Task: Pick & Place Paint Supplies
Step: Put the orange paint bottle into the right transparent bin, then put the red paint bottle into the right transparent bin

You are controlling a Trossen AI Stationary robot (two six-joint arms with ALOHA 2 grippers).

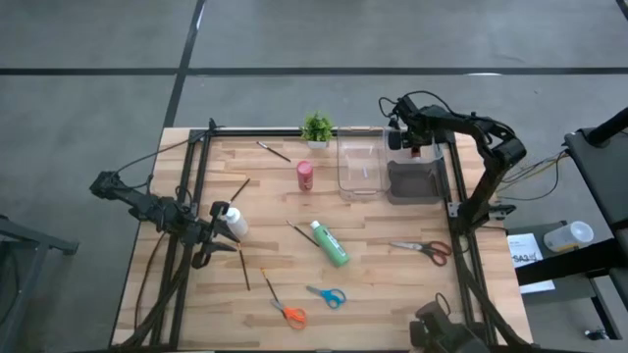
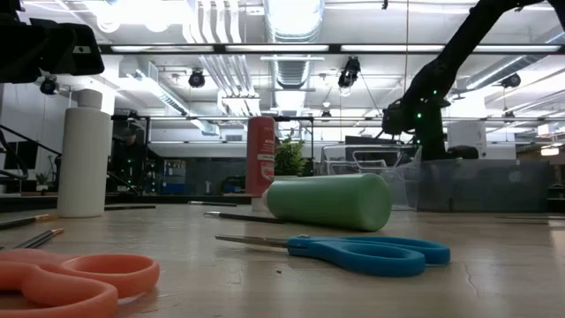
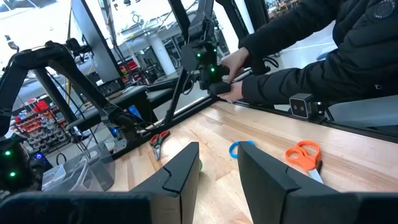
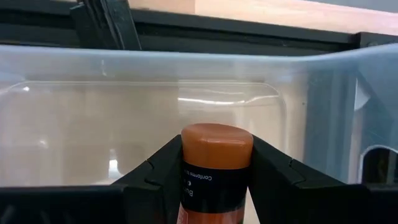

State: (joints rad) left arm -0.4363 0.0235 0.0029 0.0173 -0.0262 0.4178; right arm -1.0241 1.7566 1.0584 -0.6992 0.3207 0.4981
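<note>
Grey concrete floor (image 1: 98, 39) with dark seams surrounds the table; bright strip lights (image 2: 291, 49) line the ceiling.

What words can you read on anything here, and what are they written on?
"Conforms": tiny upside-down print on the brown-capped bottle pinched in the right hand; the rest is too blurred.
Red bottle: white label, too small to read.
Papers beside the table: print unreadable.
Green bottle and white bottle: no words visible.

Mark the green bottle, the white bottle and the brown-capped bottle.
green bottle (image 1: 330, 243), high view, middle of its body
white bottle (image 2: 84, 152), low view, middle of its upright body
brown-capped bottle (image 4: 217, 141), right wrist view, its cap
</note>
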